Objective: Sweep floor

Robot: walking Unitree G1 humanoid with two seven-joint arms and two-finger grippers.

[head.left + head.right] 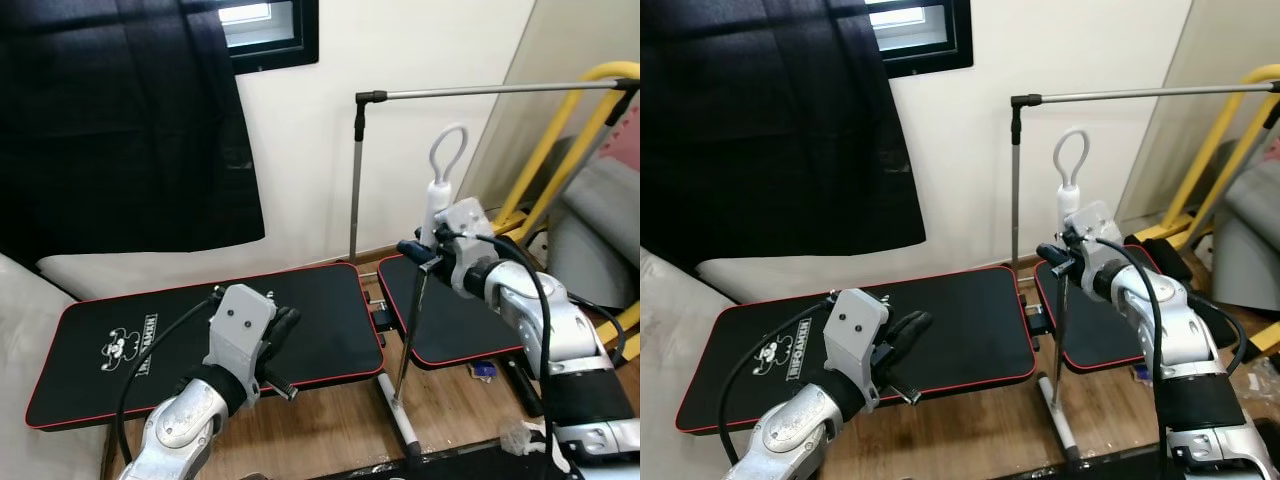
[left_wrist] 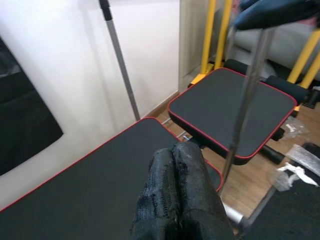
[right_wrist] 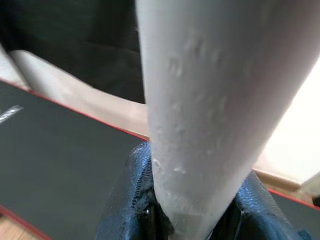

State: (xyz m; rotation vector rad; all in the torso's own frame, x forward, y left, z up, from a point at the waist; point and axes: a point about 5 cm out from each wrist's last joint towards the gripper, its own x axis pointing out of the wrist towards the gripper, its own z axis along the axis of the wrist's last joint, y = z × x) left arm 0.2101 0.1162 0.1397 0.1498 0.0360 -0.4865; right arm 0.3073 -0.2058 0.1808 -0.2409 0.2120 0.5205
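My right gripper (image 1: 421, 252) is shut on a broom, at the foot of its white handle (image 1: 441, 190), which ends in a loop at the top. In the right wrist view the white handle (image 3: 195, 110) sits between the black fingers (image 3: 127, 205). Below the grip a thin metal shaft (image 1: 409, 335) slants down to the wooden floor (image 1: 330, 420), between the two bench pads. My left gripper (image 1: 284, 332) hovers over the front right part of the large pad. Its fingers (image 2: 175, 195) are pressed together with nothing between them.
A large black pad with red edging (image 1: 150, 330) lies ahead, a smaller one (image 1: 450, 320) to its right. Behind stand a grey metal rail (image 1: 356, 170), a yellow frame (image 1: 560, 130) and a black curtain (image 1: 120, 120). Crumpled plastic (image 1: 515, 435) and a small blue item (image 1: 483, 370) lie on the floor.
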